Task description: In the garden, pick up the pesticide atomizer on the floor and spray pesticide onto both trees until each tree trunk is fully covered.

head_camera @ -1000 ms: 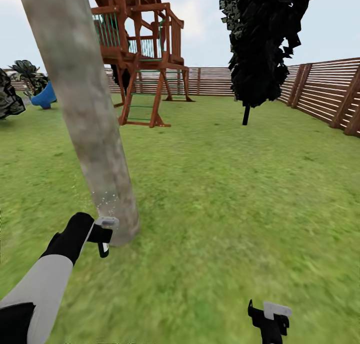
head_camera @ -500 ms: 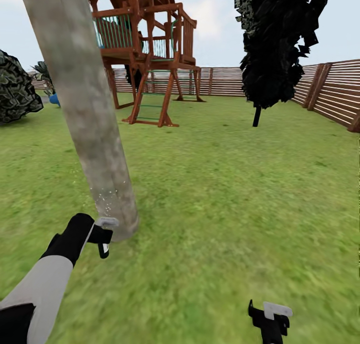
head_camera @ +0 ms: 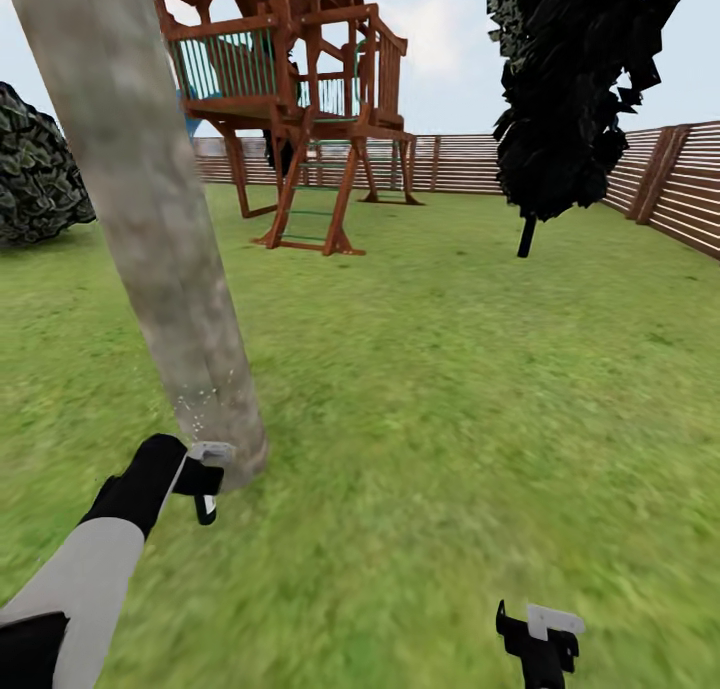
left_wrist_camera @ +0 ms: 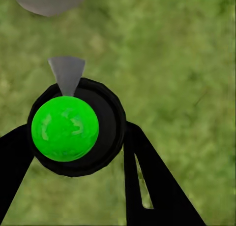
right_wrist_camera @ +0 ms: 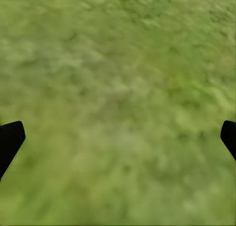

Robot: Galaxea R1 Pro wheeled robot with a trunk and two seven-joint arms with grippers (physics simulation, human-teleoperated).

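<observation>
Your left gripper [head_camera: 207, 481] is closed around the pesticide atomizer [left_wrist_camera: 74, 126], its two black fingers [left_wrist_camera: 150, 181] pressed against either side of the dark round body. In the left wrist view you look straight down onto the bottle: a glossy bright green dome sits on top of it, and a pale grey wedge pokes out from its rim toward the tree trunk [head_camera: 140, 209], whose base appears as a grey rounded patch at the edge of that view. No label, brand or writing can be read on the bottle from this angle, and nothing legible shows anywhere else. In the head view, your left gripper hangs low, just beside the foot of the trunk, and a scatter of fine white specks lies on the bark just above it. The trunk is a thick, mottled grey-brown column leaning across the left of the head view. Your right gripper [head_camera: 540, 641] sits low at the near right, well apart from the trunk; in the right wrist view its fingers [right_wrist_camera: 10, 140] stand spread wide with only blurred grass between them, holding nothing. Beyond, on the lawn [head_camera: 470, 369], stands a red-brown wooden play tower [head_camera: 295, 99] with teal railings, a narrow black-leaved tree [head_camera: 575, 79] to its right, a dark round bush [head_camera: 35, 169] at far left, and a brown slat fence [head_camera: 650, 179] behind.
</observation>
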